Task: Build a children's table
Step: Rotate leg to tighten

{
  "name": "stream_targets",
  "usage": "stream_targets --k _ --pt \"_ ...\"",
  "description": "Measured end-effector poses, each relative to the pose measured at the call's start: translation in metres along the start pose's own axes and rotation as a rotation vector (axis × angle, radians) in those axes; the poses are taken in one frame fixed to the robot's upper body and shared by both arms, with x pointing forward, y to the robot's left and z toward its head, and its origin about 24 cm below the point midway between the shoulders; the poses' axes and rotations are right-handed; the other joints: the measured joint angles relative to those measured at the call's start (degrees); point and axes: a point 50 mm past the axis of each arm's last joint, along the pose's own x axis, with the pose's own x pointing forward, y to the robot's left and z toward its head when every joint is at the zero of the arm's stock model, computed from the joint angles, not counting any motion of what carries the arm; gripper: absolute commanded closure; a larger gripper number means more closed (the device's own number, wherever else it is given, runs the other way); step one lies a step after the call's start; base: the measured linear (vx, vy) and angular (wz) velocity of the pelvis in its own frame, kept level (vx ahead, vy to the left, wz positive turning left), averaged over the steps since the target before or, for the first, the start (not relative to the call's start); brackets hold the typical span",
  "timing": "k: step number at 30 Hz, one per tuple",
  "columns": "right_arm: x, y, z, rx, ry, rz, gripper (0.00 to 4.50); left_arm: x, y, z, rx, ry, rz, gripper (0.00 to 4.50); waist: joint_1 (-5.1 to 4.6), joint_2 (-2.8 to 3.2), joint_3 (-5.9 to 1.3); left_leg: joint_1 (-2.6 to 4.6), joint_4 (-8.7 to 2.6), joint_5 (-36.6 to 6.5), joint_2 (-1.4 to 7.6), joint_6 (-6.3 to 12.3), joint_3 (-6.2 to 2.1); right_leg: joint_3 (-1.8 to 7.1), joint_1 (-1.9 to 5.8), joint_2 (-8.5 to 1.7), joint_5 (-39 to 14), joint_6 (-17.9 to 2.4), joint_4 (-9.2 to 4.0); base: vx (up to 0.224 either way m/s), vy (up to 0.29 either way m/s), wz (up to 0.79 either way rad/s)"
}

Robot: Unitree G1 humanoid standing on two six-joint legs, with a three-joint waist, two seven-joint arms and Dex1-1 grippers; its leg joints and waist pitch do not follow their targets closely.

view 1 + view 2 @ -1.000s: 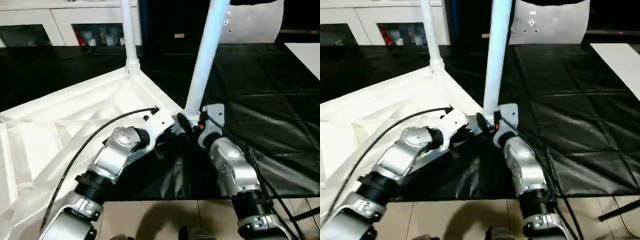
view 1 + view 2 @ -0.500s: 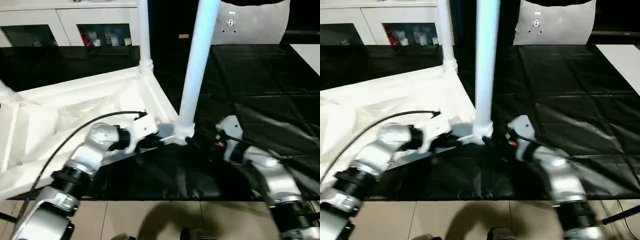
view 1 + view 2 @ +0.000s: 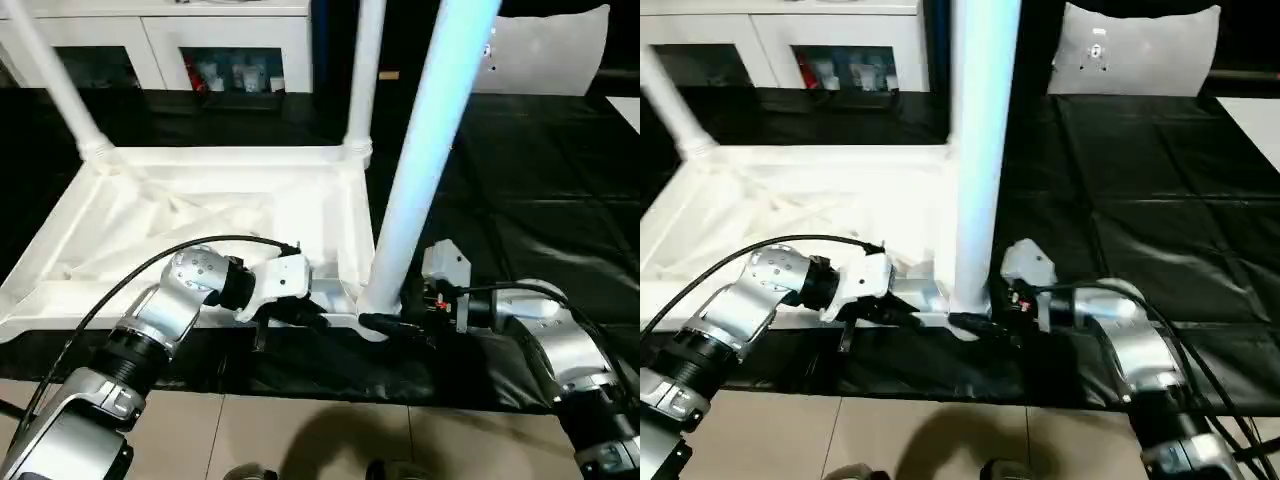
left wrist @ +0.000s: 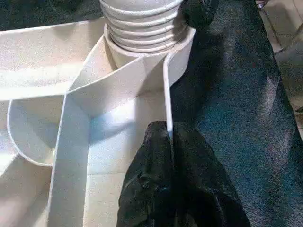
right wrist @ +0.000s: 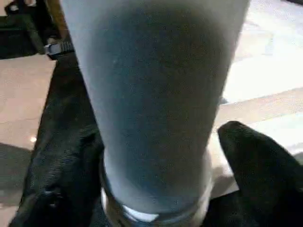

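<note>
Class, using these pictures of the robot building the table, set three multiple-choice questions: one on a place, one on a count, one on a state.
1. Where does the left gripper grip?
A. halfway up a leg
B. the table top, on its rim wall beside a corner socket
C. nowhere

2. How many legs can be seen standing upright in the top?
A. one
B. three
C. five

3. How is the right gripper set?
A. open, one finger on each side of the near leg at its base
B. shut on the top's rim
C. shut, pointing upward

Answers:
1 B, the left wrist view shows the fingers pinched on the thin white wall.
2 B, two far legs and the near one stand up.
3 A, the right wrist view shows a gap beside the leg.
</note>
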Motion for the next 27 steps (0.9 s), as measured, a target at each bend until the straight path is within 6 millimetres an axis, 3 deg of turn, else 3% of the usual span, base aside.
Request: stream_targets --k 13,20,25,27 --pt "0.002 0.0 0.001 0.028 -0.01 0.069 1.68 -0.002 -0.001 -0.001 0.004 -0.001 -0.018 4.5 0.0 -0.02 -0.01 0.0 0.0 0.0 0.02 0.0 0.0 -0.02 -0.01 0.01 0.0 0.0 0.0 0.0 0.0 0.0" --pt "0.002 0.001 0.0 0.046 -0.012 0.066 1.78 -0.002 -0.001 -0.001 -0.012 -0.008 -0.015 4.5 0.03 -0.03 -0.01 0.0 0.0 0.0 0.02 0.0 0.0 -0.02 0.0 0.01 0.0 0.0 0.0 0.0 0.0 0.0" --pt "0.015 0.003 -0.003 0.12 -0.045 -0.099 1.78 0.002 0.002 -0.002 -0.135 -0.019 0.092 4.5 -0.43 -0.03 -0.3 0.18 0.05 0.0 0.02 -0.07 0.02 0.01 0.13 0.01 0.0 0.0 0.03 0.0 0.0 0.0" --pt "0.023 -0.002 -0.004 0.152 -0.059 -0.238 1.78 0.005 0.007 -0.002 -0.183 -0.01 0.176 4.5 -1.28 -0.08 -0.34 0.21 0.04 0.1 0.01 -0.33 0.03 0.0 0.15 0.01 0.1 0.0 -0.02 0.0 0.0 0.0"
